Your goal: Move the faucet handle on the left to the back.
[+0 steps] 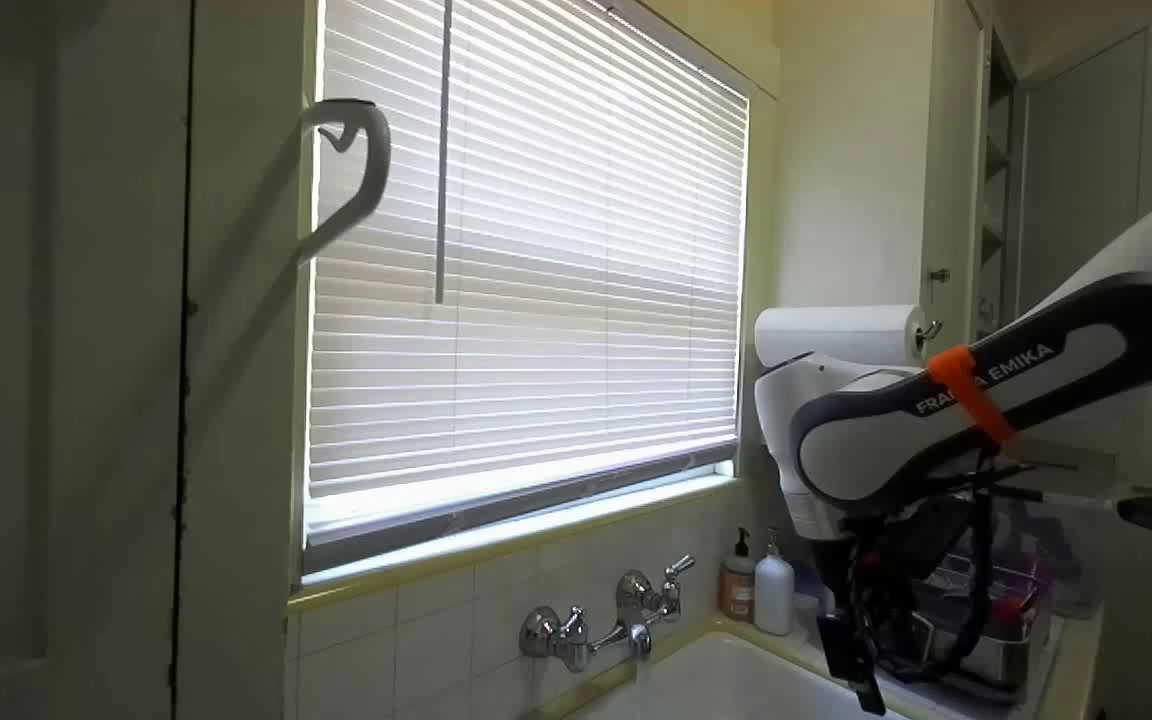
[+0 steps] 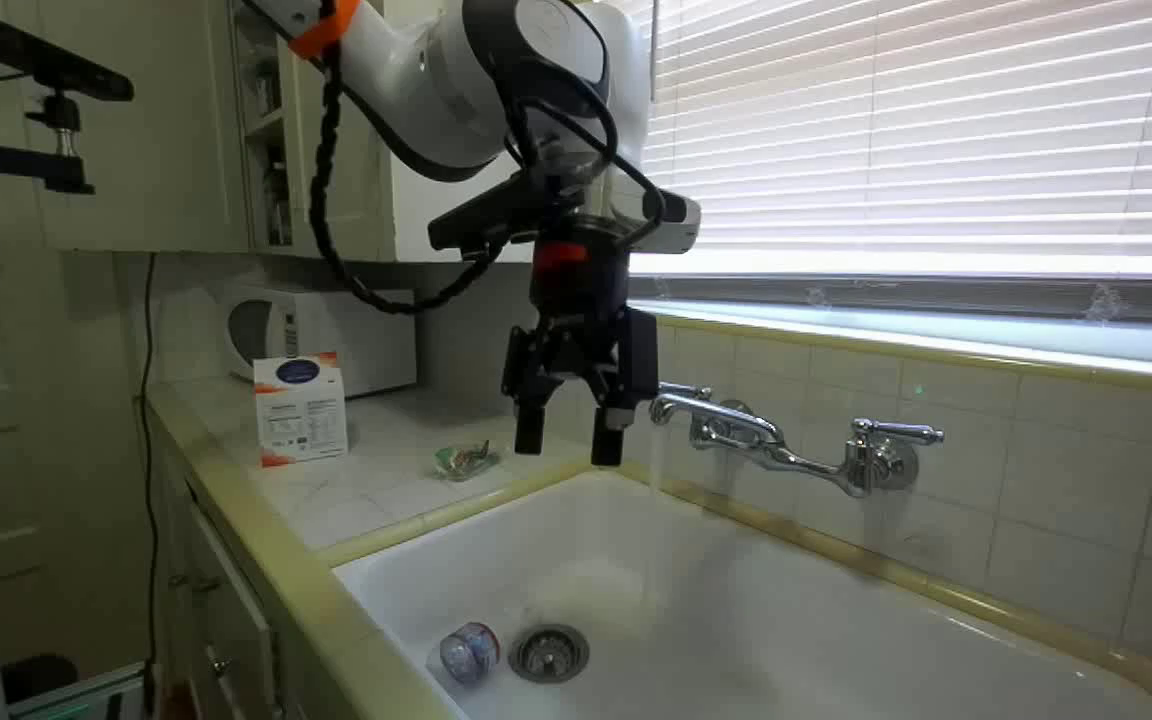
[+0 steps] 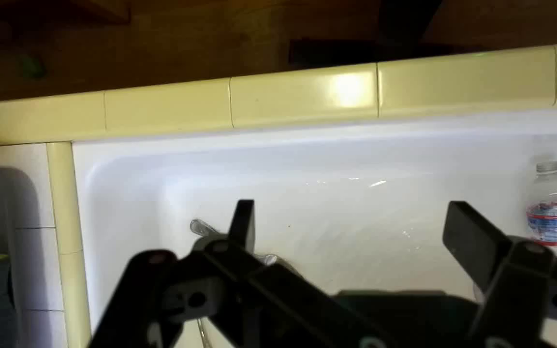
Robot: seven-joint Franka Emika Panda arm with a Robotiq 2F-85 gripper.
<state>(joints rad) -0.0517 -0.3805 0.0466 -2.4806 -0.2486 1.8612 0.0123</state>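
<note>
The silvery faucet handle on the left [image 1: 573, 626] has a small squat head above the wall valve. It also shows in an exterior view [image 2: 684, 391], partly behind the spout [image 2: 721, 412]. The longer-levered handle [image 2: 898, 432] stands at the faucet's right end. My gripper [image 2: 568, 452] is open and empty, pointing down over the sink, apart from the faucet. In an exterior view it hangs at the right [image 1: 858, 675]. In the wrist view its fingers [image 3: 348, 224] are wide apart, with metal utensils in the sink partly hidden behind one finger.
Water runs from the spout into the white sink [image 2: 786, 640]. A plastic bottle [image 2: 469, 653] lies by the drain [image 2: 549, 654]. Soap bottles [image 1: 774, 592] stand beside the sink. A box [image 2: 301, 410] and a small bag [image 2: 466, 460] sit on the counter. The tiled wall [image 2: 1056, 500] backs the faucet.
</note>
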